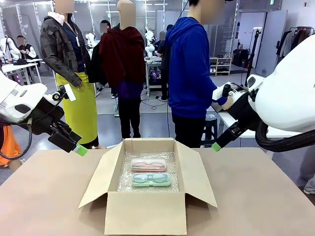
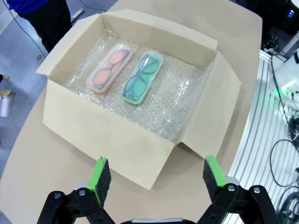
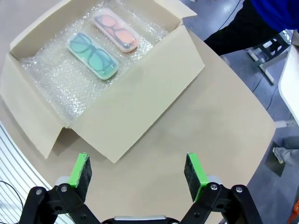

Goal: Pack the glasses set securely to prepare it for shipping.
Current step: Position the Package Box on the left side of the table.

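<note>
The pink case [image 1: 148, 165] and mint green case [image 1: 151, 180] lie side by side in the open box [image 1: 147, 214], mid-tabletop [image 1: 256, 196]. The left gripper [image 2: 154, 168] and right gripper [image 3: 138, 161] hover agape and empty, well apart from both.

brown table [image 1: 39, 196], open cardboard box [image 1: 147, 216] resting on it

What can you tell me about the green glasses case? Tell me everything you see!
The mint green case is small, flat and oblong, with rounded corners. It looks like plastic. Its clear lid is shut, and dark-rimmed glasses show through it. It lies flat on the bubble wrap that lines the open cardboard box. It is close beside the pink case, not touching it, on the side nearer the robot. Nothing is holding it.
</note>
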